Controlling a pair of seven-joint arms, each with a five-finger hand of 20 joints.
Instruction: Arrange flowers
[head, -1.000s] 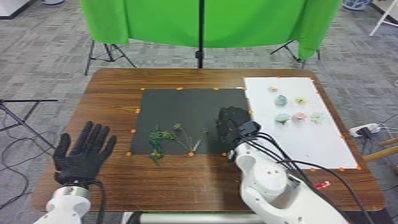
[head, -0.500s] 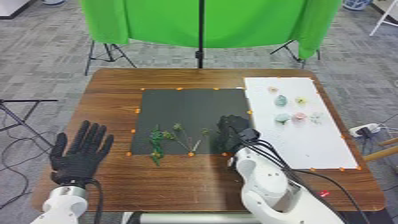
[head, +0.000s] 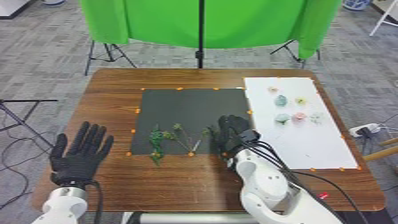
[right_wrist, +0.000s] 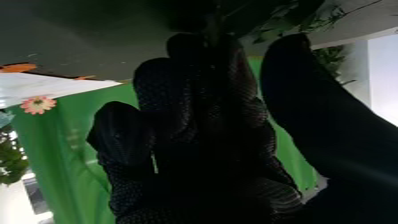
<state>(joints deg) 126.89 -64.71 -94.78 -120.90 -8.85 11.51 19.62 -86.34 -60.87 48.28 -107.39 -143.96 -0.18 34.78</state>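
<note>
Several small flowers (head: 298, 117) lie on the white sheet (head: 311, 145), green sprigs (head: 156, 145) on the dark mat (head: 191, 107). At the bench's (head: 182, 182) left, the left hand (head: 76, 164) is released, fingers straight; the right hand (head: 233, 137) is by the mat's right edge, whether clenched or grasping I cannot tell.

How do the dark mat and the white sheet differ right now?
The dark mat is nearly black and holds leafy green sprigs; the white sheet is pale and holds pastel flower heads. The white sheet runs longer from far to near than the dark mat. Both lie flat on the table, with orange markers along their edges.
</note>
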